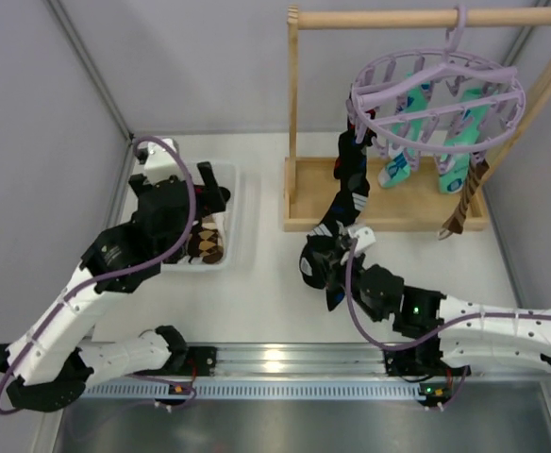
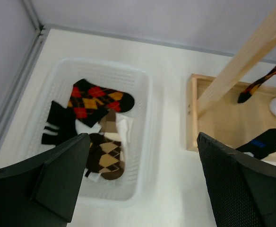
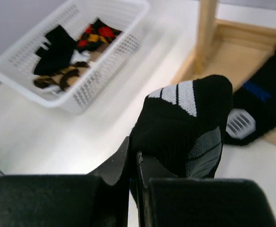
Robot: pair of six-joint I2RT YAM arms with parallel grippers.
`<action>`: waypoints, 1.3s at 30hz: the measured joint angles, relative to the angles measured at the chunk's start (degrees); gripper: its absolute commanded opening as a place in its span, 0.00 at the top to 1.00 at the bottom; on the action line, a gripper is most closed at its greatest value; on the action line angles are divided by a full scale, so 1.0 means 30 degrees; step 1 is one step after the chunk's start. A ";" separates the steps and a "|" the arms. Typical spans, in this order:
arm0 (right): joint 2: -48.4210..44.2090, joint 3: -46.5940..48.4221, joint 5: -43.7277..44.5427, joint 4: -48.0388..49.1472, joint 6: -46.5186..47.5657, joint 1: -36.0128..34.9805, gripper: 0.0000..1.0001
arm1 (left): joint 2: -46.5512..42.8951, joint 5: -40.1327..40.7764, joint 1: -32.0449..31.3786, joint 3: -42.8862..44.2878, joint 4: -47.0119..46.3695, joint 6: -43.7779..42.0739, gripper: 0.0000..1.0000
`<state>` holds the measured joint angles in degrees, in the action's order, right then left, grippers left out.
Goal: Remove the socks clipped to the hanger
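The hanger [image 1: 417,57] was lilac. Its turquoise socks [image 1: 398,170] bore white and blue marks. The long black sock [image 1: 351,184] at its 8 o'clock had a small blue mark, plus white stripes and grey at its end. A brown and tan sock [image 1: 466,200] hung at 4 o'clock. In the white basket [image 2: 145,109], a black argyle sock [image 2: 98,99] with red and orange diamonds lay at 12 o'clock, a brown argyle sock [image 2: 105,158] with tan diamonds at 6, and a white-barred black sock [image 2: 55,125] at 9.

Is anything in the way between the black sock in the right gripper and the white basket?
The table between the black sock and the basket is bare, but the open left gripper hangs over the basket, covering part of it.
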<state>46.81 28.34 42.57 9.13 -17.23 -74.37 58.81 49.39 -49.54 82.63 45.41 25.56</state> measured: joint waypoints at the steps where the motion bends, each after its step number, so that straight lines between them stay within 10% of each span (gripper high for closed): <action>1: 0.0765 0.0896 -0.1297 -0.0029 0.0138 0.0634 1.00 | -0.0685 -0.0138 0.0503 -0.0576 0.0291 0.0109 0.02; 20: 2.0531 2.4633 -1.7209 -0.2113 0.2608 0.5217 0.98 | -0.7730 0.5151 0.2514 -0.3177 0.1770 0.1515 0.02; 24: 2.4181 2.8684 -1.8083 -0.3628 0.2798 0.5362 0.42 | -0.7839 0.5493 0.2739 -0.3861 0.1778 0.1588 0.02; 28: 2.5143 2.9099 -1.7981 -0.5136 0.2783 0.5654 0.19 | -0.7388 0.5151 0.2754 -0.4284 0.1829 0.1508 0.02; 32: 2.3598 2.7052 -1.7172 -0.5479 0.2892 0.6127 0.17 | -0.7009 0.4233 0.2769 -0.4430 0.1654 0.1071 0.02; 39: 1.3908 1.7959 -1.4513 -0.5071 0.2892 0.7023 0.13 | -0.6951 0.0823 0.2812 -0.5231 0.0466 -0.0503 0.02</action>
<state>88.53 82.21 -0.97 -6.09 -8.56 -53.30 37.95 51.86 -41.10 66.94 46.81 24.05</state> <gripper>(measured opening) 0.852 0.984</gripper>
